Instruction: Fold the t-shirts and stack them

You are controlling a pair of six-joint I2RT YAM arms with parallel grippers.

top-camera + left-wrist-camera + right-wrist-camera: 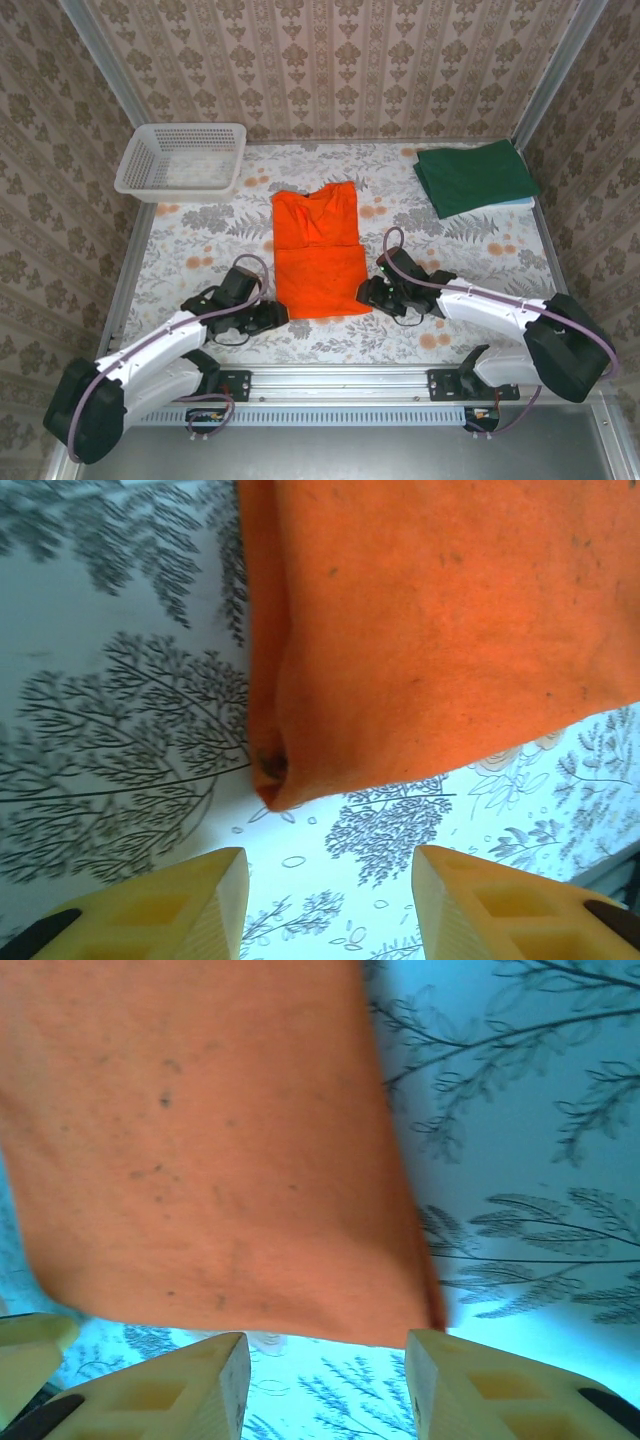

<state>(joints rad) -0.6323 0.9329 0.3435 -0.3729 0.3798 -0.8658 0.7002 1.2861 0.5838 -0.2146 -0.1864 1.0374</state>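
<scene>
- Top external view: fixed high above and behind the arm bases (225, 382), facing down and forward. It takes in the whole bench (200, 240) as far as the patterned walls (330, 60).
- Left wrist view: set low and very near the bench surface, looking out past the left fingers (170, 905) at the near left corner of the orange t-shirt (450, 630).
- Right wrist view: equally close, looking out past the right fingers (480, 1390) at the shirt's near right corner.
- Shared ground: all three views take in the shirt's near end and the printed bench surface beside it.
</scene>
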